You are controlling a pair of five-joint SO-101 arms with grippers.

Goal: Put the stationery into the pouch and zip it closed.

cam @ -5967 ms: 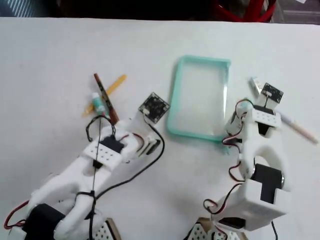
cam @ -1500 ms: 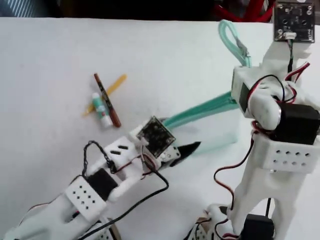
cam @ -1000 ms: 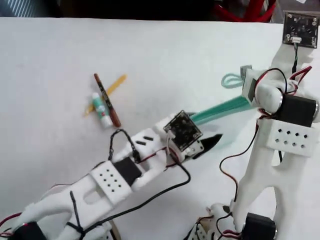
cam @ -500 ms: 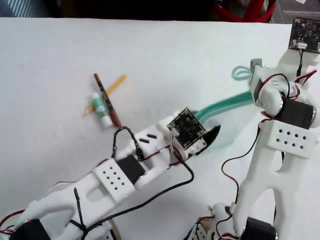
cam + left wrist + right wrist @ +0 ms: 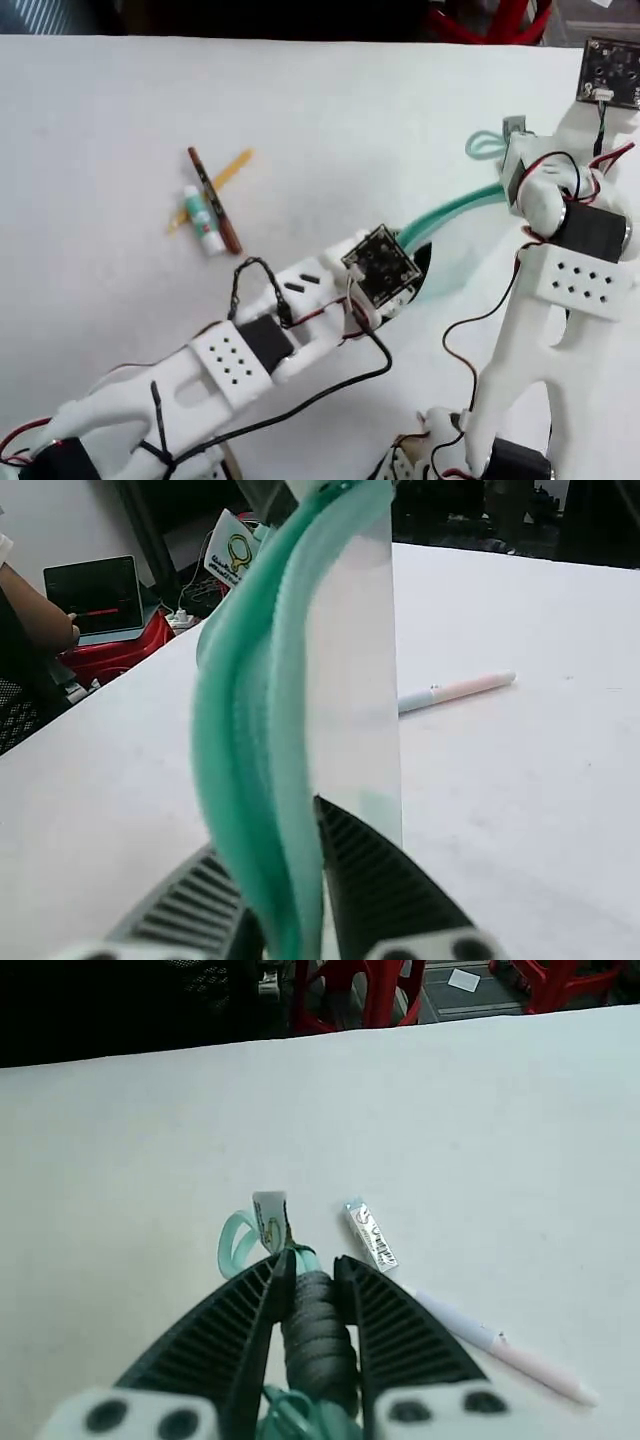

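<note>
**Pouch (image 5: 447, 211) held on edge above the table's (image 5: 100, 100) right side, nothing loaded**
Left gripper (image 5: 285, 830) pinches its teal zip edge and right gripper (image 5: 313, 1258) clamps the loop end. Uneven pulling could slip either grip, and the pink pen lies well apart from the other pens.

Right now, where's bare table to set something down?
Free: table along the far edge, and the stretch between the brown pen and the held pouch. Crowded: near side under the arms, and by the pink pen.
</note>
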